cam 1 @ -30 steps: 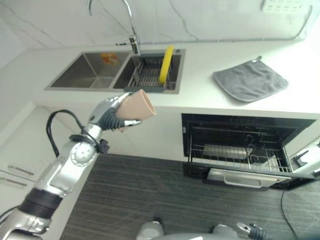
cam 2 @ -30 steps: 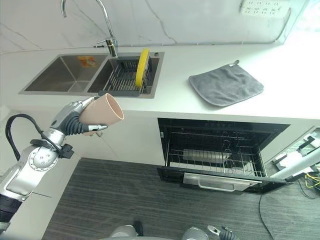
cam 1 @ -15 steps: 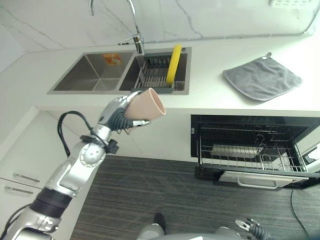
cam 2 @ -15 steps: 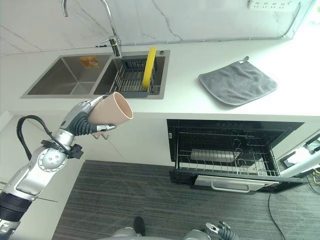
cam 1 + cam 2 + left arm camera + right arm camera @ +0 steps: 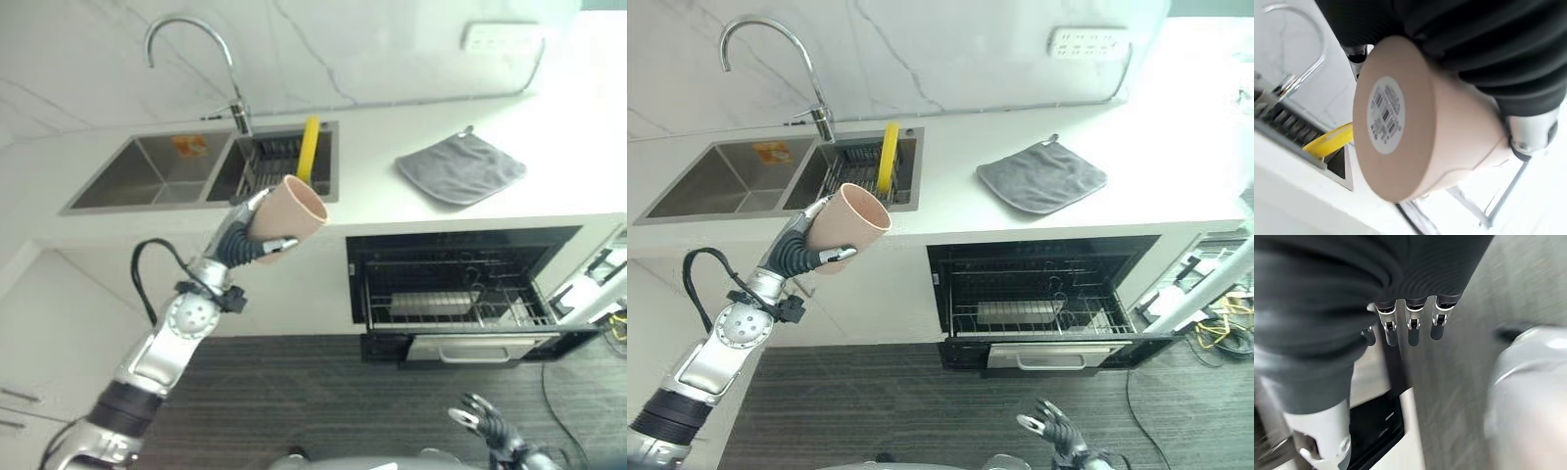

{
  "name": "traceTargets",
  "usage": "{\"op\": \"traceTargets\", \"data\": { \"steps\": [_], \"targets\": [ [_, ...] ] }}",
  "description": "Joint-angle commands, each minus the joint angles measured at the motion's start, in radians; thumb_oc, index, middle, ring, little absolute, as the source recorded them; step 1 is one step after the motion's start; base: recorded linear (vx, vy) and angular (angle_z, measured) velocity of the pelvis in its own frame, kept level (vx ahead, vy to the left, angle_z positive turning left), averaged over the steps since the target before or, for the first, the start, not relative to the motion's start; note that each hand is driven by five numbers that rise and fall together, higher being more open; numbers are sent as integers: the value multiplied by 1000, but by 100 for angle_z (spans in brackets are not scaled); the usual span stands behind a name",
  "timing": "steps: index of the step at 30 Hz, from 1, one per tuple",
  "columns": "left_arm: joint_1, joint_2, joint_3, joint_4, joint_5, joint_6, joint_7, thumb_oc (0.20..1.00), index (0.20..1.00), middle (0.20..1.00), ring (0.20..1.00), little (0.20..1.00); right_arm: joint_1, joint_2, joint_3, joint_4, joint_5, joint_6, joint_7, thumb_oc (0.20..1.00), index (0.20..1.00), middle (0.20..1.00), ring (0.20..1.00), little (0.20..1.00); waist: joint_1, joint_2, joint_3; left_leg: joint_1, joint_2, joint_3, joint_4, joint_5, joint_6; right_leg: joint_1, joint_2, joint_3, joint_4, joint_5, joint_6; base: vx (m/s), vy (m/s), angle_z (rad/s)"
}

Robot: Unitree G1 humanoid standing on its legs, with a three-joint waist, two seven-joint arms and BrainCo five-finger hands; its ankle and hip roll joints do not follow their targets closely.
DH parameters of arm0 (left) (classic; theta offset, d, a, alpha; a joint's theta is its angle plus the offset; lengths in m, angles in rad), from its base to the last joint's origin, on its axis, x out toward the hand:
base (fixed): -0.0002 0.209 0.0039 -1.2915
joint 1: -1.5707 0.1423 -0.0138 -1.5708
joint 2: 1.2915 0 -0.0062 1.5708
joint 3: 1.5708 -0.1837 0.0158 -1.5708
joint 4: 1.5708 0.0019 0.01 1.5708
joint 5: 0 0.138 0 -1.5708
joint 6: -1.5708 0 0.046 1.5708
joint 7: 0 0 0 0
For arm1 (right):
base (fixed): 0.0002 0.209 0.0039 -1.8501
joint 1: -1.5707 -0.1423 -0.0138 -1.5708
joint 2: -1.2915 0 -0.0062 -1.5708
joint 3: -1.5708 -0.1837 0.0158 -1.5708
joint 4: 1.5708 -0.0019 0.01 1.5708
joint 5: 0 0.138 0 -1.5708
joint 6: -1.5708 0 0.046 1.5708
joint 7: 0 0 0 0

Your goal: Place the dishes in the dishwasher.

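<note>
A beige cup [image 5: 291, 213] is tilted with its mouth toward the upper right, held in front of the counter edge just below the sink. My left hand [image 5: 245, 240] is shut on its lower part; the labelled base of the cup [image 5: 1400, 117] faces the wrist camera. A yellow plate [image 5: 309, 149] stands on edge in the black rack inside the right sink basin. The dishwasher [image 5: 460, 294] under the counter is open with its wire rack [image 5: 1038, 315] pulled out. My right hand [image 5: 478, 423] hangs low over the floor, fingers [image 5: 1410, 328] straight and holding nothing.
A grey cloth [image 5: 460, 168] lies on the white counter [image 5: 392, 206] above the dishwasher. A curved tap [image 5: 774, 59] stands behind the double sink [image 5: 735, 186]. Dark wood-pattern floor [image 5: 323, 401] spreads in front of the cabinets.
The camera has shifted and takes in more of the room. My left hand has carried the cup slightly up and to the right. My right hand now shows at the bottom edge.
</note>
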Motion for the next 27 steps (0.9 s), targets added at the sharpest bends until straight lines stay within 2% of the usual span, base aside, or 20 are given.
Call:
{"op": "traceTargets", "data": {
  "steps": [1,2,3,4,6,8,10,12,13,16,19,22,24,25,27],
  "targets": [
    [-51,-23,66,50,-126,-97,67,200,200,200,200,200,-12,-17,-6,-151,1,63,50,1000,1000,1000,1000,1000,-36,-43,35,15,75,-20,124,-129,-11,37,-31,-57,-65,61,31,-30,-13,-16],
    [-50,-26,67,58,-139,-101,69,200,200,200,200,200,-5,-19,-8,-164,1,67,59,1000,1000,1000,1000,1000,-40,-45,34,15,74,-18,126,-130,-11,35,-31,-54,-63,61,31,-43,-19,-15],
    [-47,-53,74,102,-196,-121,70,200,200,200,200,200,36,-45,-16,-254,12,99,123,1000,1000,1000,1000,1000,-59,-57,33,16,72,-4,137,-136,-8,31,-28,-40,-61,60,31,-40,-17,-12],
    [-45,-59,76,110,-200,-126,70,200,200,200,200,200,44,-51,-18,-278,15,109,135,1000,1000,1000,1000,1000,-62,-59,33,16,71,-1,139,-137,-7,30,-28,-38,-61,60,31,-57,-22,-23],
    [-37,-81,79,151,-242,-156,73,200,200,200,200,200,89,-87,-33,-403,56,136,242,1000,1000,1000,1000,1000,-80,-71,34,18,68,14,148,-143,-4,23,-26,-25,-57,61,33,-56,-16,-46],
    [-43,-114,75,231,-321,-222,70,200,200,200,200,200,112,-125,-48,-588,159,186,372,1000,1000,1000,1000,1000,-102,-87,39,27,65,35,161,-152,2,19,-28,-12,-49,59,33,-68,-12,-38],
    [-52,-154,68,272,-371,-262,72,200,200,200,200,200,95,-125,-48,-687,250,218,444,1000,1000,1000,1000,1000,-108,-93,39,29,62,44,167,-155,6,19,-28,-6,-49,60,31,-44,-2,-48],
    [-55,-171,66,286,-385,-273,75,200,200,200,200,200,82,-120,-44,-719,276,217,463,1000,1000,1000,1000,1000,-108,-93,34,24,61,45,168,-154,7,15,-26,-4,-54,65,29,-25,1,-64],
    [-58,-191,62,308,-379,-297,88,200,200,200,200,200,56,-113,-43,-775,329,241,480,1000,1000,1000,1000,1000,-107,-93,34,24,59,46,171,-156,9,15,-28,-1,-57,68,31,-21,6,-33],
    [-54,-215,58,305,-371,-321,113,200,200,200,200,200,19,-86,-44,-849,385,251,480,1000,1000,1000,1000,1000,-99,-89,33,20,52,40,176,-160,12,19,-30,0,-64,72,34,-8,2,-3],
    [-50,-219,53,296,-295,-344,159,200,200,200,200,200,-16,-61,-39,-889,415,244,468,1000,1000,1000,1000,1000,-90,-84,33,19,47,35,177,-163,15,25,-30,0,-71,72,34,0,0,0],
    [-42,-209,41,252,-184,-368,231,200,200,200,200,200,-64,-20,-42,-946,447,231,405,1000,1000,1000,1000,1000,-72,-73,29,11,42,21,181,-167,16,36,-30,-3,-79,69,33,0,0,0],
    [-38,-206,36,231,-159,-366,248,200,200,200,200,200,-75,-8,-39,-951,449,223,383,1000,1000,1000,1000,1000,-67,-71,29,11,41,17,180,-168,17,40,-30,-5,-82,68,32,0,13,9],
    [-25,-199,20,170,-77,-362,317,200,200,200,200,200,-105,25,-16,-950,441,179,327,1000,1000,1000,1000,1000,-48,-63,27,10,37,7,176,-167,18,52,-30,-14,-89,66,30,0,26,21],
    [-18,-196,14,136,-60,-360,342,200,200,200,200,200,-123,40,-1,-949,444,145,293,1000,1000,1000,1000,1000,-36,-57,25,7,35,-3,177,-169,19,58,-30,-20,-90,62,28,13,52,17]
  ]
}}
